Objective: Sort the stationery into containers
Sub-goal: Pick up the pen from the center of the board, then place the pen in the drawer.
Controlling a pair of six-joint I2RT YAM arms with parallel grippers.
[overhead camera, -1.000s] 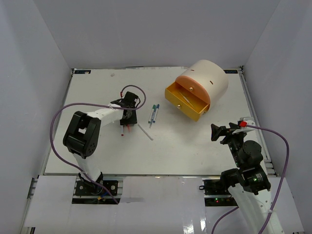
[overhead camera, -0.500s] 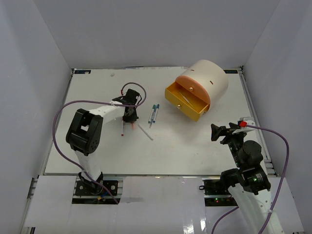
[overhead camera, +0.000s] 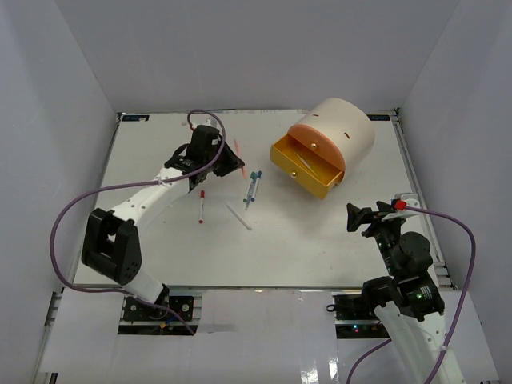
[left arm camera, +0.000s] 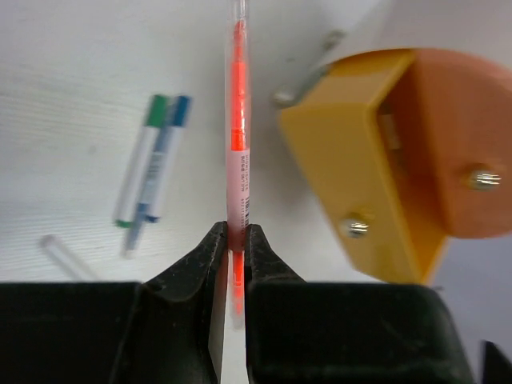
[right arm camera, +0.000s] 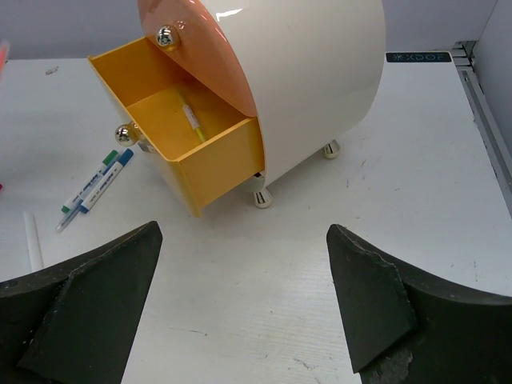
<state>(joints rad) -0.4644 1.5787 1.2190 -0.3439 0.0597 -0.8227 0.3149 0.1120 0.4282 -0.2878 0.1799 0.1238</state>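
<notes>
Right gripper (right arm camera: 242,240): nearest of all, at the near right of the table (overhead camera: 320,240); my jaws here stand wide apart and hold nothing.
White bar (overhead camera: 238,216): lies flat left of centre, on a slant.
Red pen (overhead camera: 201,207): lies just left of the white bar, apart from it.
Teal-capped pen (left arm camera: 140,164) and blue-capped pen (left arm camera: 162,170): side by side and touching, a little farther than the white bar, caps pointing far.
Left gripper (left arm camera: 233,240): raised above the table, left of the drawers; my jaws here are narrow, pinched on the orange-red pen (left arm camera: 238,120).
Orange-red pen: gripped near its lower end, most of its length sticking out past my fingertips.
Yellow drawer (right arm camera: 220,168): pulled out toward the near left, brass knob on its front.
Yellow pen (right arm camera: 193,120): lies inside the open yellow drawer.
Orange-pink drawer (right arm camera: 204,48): closed, directly above the yellow one.
Cream organiser (right arm camera: 320,80): far right of the table, on small feet.
</notes>
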